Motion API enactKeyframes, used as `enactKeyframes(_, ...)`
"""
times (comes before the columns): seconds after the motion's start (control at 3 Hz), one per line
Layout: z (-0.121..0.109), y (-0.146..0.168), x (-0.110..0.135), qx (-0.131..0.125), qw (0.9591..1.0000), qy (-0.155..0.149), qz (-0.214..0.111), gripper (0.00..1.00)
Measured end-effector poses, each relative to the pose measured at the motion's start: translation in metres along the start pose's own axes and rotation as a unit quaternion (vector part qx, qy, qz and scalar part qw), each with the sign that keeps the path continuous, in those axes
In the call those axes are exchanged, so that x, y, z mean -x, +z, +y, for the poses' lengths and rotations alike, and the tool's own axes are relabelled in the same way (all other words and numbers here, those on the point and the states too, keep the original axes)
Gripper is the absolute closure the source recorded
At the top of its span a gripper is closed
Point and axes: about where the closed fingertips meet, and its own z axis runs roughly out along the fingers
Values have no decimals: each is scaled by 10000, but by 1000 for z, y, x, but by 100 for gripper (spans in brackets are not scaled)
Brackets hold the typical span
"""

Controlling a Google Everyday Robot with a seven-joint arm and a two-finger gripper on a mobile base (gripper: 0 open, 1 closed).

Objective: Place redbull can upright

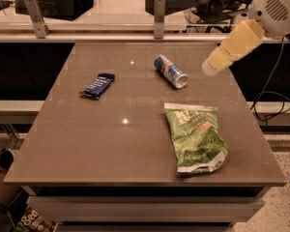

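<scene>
The redbull can [170, 71] lies on its side on the brown table [111, 149], at the back middle, its silver end facing front right. It is blue and silver with a red mark. My gripper [210, 67] is at the tip of the tan-covered arm that reaches in from the upper right. It hangs above the table's right back part, a short way right of the can and not touching it. It holds nothing that I can see.
A green crinkled chip bag [195, 138] lies front right of the can. A dark-blue snack bar [97, 85] lies at the left. A rail with metal posts [159, 16] runs behind the table. Cables [270, 100] hang at the right.
</scene>
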Motion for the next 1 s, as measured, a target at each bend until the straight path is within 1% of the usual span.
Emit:
enactKeyframes(0.33,-13,11,24,-166,9983,511,227,0)
enactKeyframes(0.67,-27,24,40,-185,9959,838,298,0)
enactKeyframes(1.0,-38,42,56,-111,9943,1029,246,0)
